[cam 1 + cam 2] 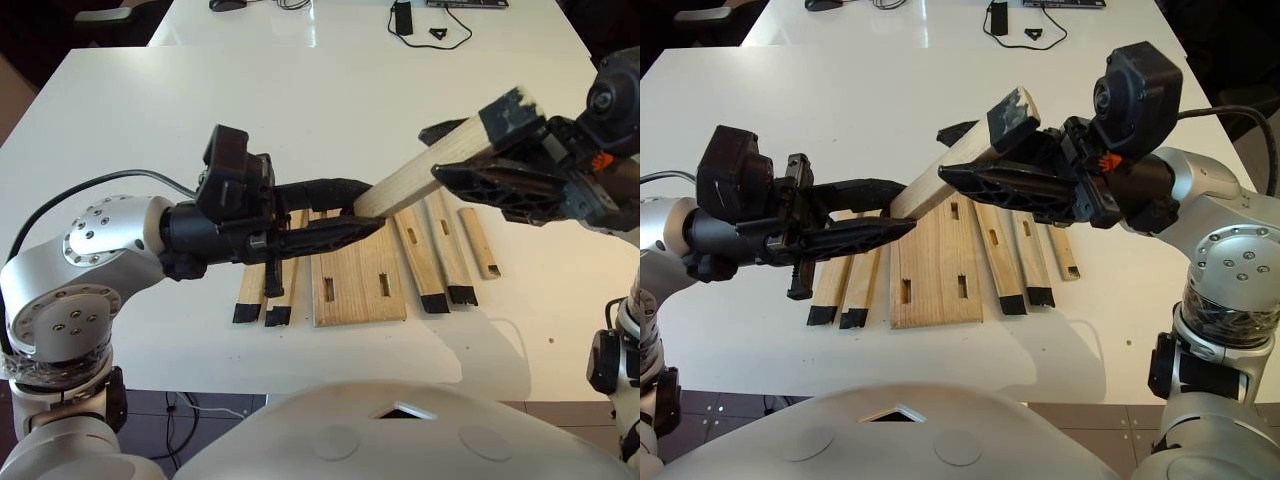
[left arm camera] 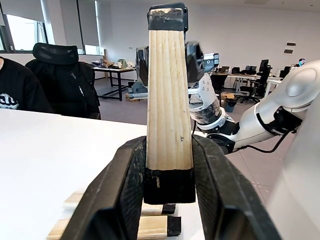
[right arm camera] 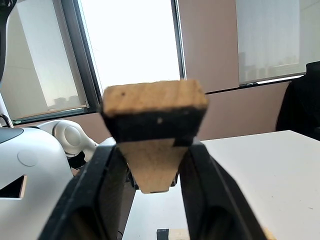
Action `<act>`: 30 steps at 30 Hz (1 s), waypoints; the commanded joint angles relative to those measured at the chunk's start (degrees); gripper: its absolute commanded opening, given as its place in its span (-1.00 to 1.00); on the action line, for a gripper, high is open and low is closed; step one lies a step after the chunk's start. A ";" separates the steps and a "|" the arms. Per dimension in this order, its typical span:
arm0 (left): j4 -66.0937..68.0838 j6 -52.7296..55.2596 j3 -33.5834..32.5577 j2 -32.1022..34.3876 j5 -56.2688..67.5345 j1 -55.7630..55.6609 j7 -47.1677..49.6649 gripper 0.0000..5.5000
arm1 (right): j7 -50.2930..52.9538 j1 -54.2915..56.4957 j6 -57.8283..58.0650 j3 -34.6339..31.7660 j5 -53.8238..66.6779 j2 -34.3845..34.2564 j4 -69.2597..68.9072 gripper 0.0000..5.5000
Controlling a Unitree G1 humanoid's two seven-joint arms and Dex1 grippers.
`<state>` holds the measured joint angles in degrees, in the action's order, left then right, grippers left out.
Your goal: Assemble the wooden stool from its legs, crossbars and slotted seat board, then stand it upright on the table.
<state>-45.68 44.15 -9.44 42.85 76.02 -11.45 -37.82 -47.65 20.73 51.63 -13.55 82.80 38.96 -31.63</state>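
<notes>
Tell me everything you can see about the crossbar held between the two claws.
The crossbar is a pale wooden bar with lengthwise grain and black paint on both ends, chipped at the upper one. It hangs tilted above the seat board. The left claw clamps its lower end; the right claw grips it near the upper end.

The white table [image 1: 150,120] has a second table [image 1: 350,25] just beyond its far edge. Bright windows [image 3: 130,45], a black office chair [image 2: 55,52] and desks [image 2: 115,70] stand in the room behind.
</notes>
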 commanded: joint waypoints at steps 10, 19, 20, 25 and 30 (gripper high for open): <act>1.97 0.10 0.51 2.84 -1.22 1.38 0.25 -0.23 | -5.88 -3.75 -3.58 1.14 -8.20 3.61 -1.52 -0.54; 3.41 -3.51 3.45 1.83 -16.06 7.28 -0.09 -0.01 | -17.27 -2.72 -21.50 4.74 -39.56 15.29 16.21 -0.54; 3.10 -4.24 3.80 1.63 -17.68 8.56 -0.30 -0.01 | -19.60 -3.01 -24.77 5.72 -43.54 17.02 19.65 -0.54; 1.40 -8.48 5.86 0.77 -25.60 15.47 -1.16 -0.01 | -26.93 -3.03 -37.50 8.04 -56.01 20.81 35.50 -0.54; 2.43 -10.81 8.03 -0.31 -29.99 16.59 -1.82 -0.01 | -28.42 -3.33 -39.15 9.53 -56.89 17.03 36.42 -0.54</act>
<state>-43.66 34.06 -2.30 42.68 47.56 5.27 -39.19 -75.74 17.20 13.22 -4.78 26.33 57.78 5.49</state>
